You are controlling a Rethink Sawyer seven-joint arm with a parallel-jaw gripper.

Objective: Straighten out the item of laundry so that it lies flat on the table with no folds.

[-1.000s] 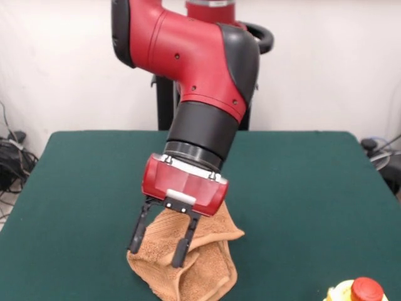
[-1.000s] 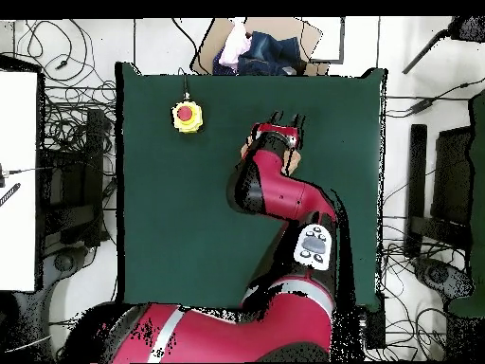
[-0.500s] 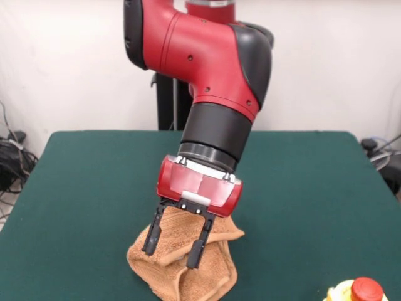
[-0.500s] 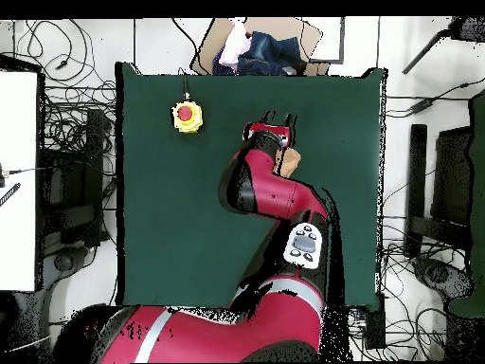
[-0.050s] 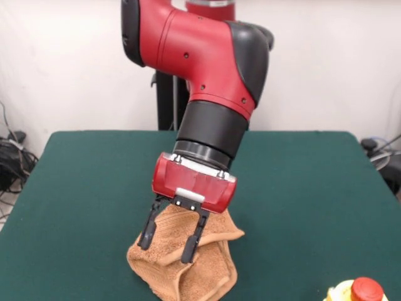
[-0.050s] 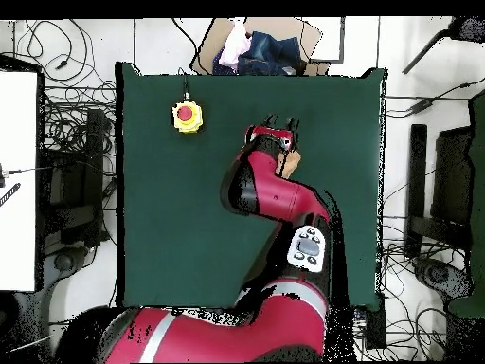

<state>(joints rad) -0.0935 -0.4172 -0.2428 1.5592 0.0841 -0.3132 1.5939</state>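
Note:
The item of laundry (image 5: 207, 273), an orange-tan terry towel, lies crumpled in a folded heap on the green table (image 5: 313, 200) near the front edge. My gripper (image 5: 166, 248) hangs tilted just over the heap, open, with its black fingers (image 5: 190, 246) spread above the cloth and nothing between them. From overhead only a sliver of the towel (image 6: 290, 162) shows beside the arm, and the gripper (image 6: 282, 123) points toward the table's far edge.
A yellow box with a red button (image 5: 358, 291) sits at the front right corner, but at the far left in the overhead view (image 6: 188, 116). Cables and stands surround the table. A heap of clothes (image 6: 256, 49) lies beyond the far edge.
The gripper shifted right over the towel, then back a little left and slightly up. It stayed open. The towel has not changed shape.

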